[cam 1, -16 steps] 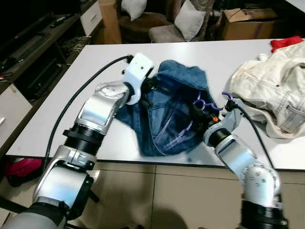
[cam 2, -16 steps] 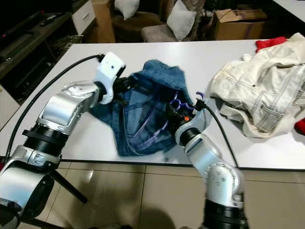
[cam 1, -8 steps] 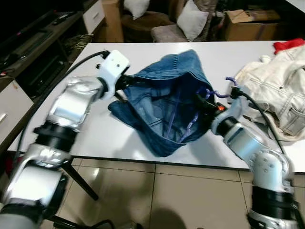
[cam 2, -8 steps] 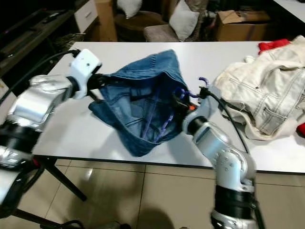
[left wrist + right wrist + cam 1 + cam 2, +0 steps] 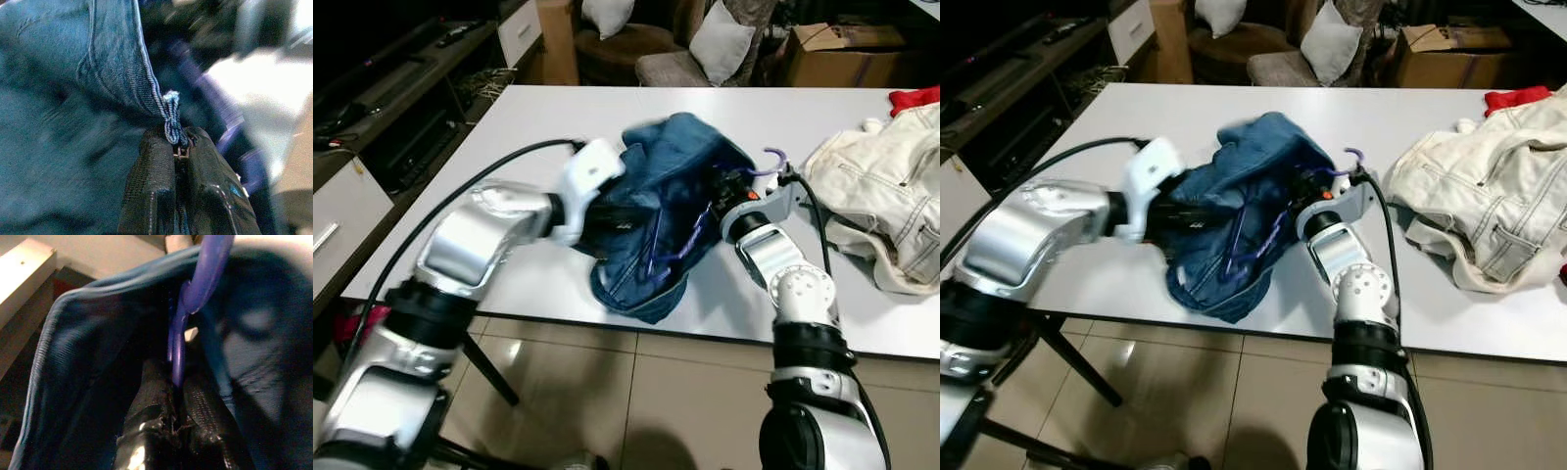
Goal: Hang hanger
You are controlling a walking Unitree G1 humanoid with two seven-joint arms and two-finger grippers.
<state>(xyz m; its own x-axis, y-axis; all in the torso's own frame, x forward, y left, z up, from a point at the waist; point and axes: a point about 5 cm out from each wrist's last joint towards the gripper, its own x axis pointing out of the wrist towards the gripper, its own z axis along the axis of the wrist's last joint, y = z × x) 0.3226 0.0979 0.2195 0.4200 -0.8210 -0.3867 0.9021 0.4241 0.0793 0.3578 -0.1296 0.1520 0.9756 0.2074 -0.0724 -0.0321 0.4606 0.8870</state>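
My right end effector (image 5: 177,404) is pinched shut on the thin purple plastic hanger (image 5: 1255,242), gripping it just below the hook; the hook (image 5: 771,157) curls up above my wrist, and the hanger's arms run down inside the crumpled blue denim garment (image 5: 658,211). My left end effector (image 5: 179,161) is clamped tight on a hem of that denim, right at a small frayed tuft of thread on the stitched edge, holding the cloth up from the white tabletop (image 5: 509,137). The garment sits bunched between my two arms near the front edge of the tabletop, partly lifted, with its lower fold hanging close to that edge.

I judge this to be the threading step: the hanger is inside the garment, but I cannot tell whether its shoulders are seated in the fabric or merely buried in the folds. Nothing to hang it on shows anywhere near. The next move, as I see it, calls for spreading the denim with my left side while keeping the hanger steady with my right, so the cloth drapes evenly over both hanger arms and the hook stays free above

A cream-coloured denim jacket (image 5: 881,211) lies well apart on my right, and beyond it there is a scrap of red cloth (image 5: 915,96)
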